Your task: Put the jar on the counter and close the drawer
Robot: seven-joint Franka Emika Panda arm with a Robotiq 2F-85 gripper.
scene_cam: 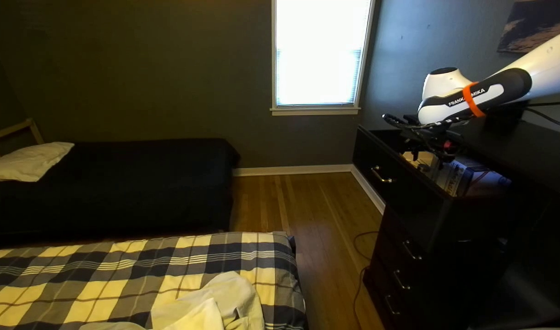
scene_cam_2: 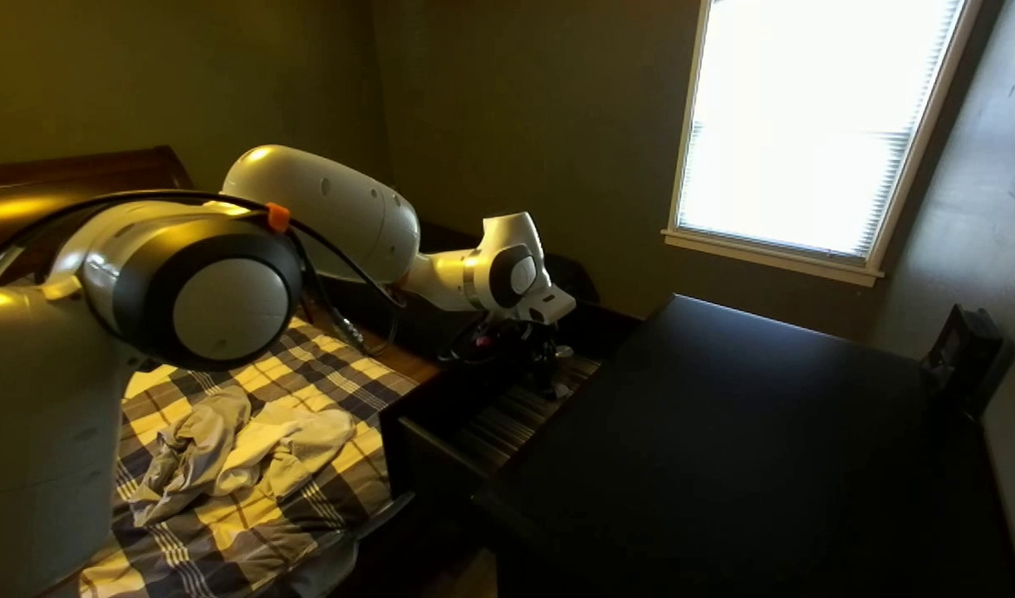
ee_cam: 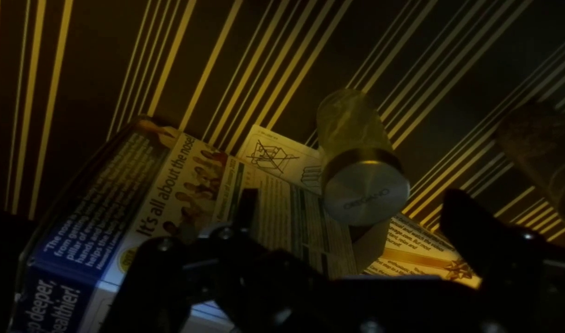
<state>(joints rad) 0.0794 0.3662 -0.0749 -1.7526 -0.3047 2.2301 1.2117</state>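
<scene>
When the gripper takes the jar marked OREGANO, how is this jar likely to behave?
The jar may roll if nudged, as it looks cylindrical. It seems see-through, which suggests glass or hard plastic, so it is probably stiff and perhaps slippery. The metallic-looking lid could make that end somewhat heavier.

Bright, pale-framed window [scene_cam: 319,55] set in a dark wall [scene_cam: 147,68]

In an exterior view, a white baseboard [scene_cam: 293,171] runs along the wooden floor [scene_cam: 303,206] beneath; a black-covered bed [scene_cam: 119,183] with a pale pillow [scene_cam: 28,160] stands beyond a plaid-covered bed [scene_cam: 87,286].
</scene>
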